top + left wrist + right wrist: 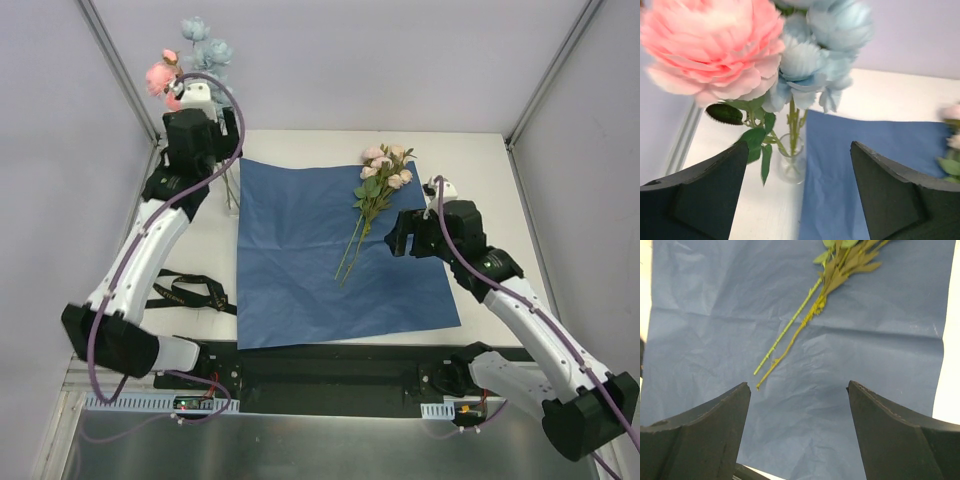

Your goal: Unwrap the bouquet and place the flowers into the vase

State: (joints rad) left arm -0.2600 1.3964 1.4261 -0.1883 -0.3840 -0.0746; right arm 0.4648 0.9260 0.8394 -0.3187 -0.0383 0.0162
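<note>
Both pairs of jaws stand spread and empty: my right gripper (797,390) hangs over the blue paper sheet (300,270), with the black ribbon (190,292) left of it. Farther up the sheet lies a cream spray (378,185). By the sheet's far-left corner the vase (791,162) holds pink and blue flowers (715,45), which crowd my left gripper (799,150).

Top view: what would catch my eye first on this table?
A blue paper sheet lies spread flat mid-table, a spray of cream-pink roses lying on its far right part. At the far left, a pink bloom and light-blue blooms stand in a small glass vase.
</note>
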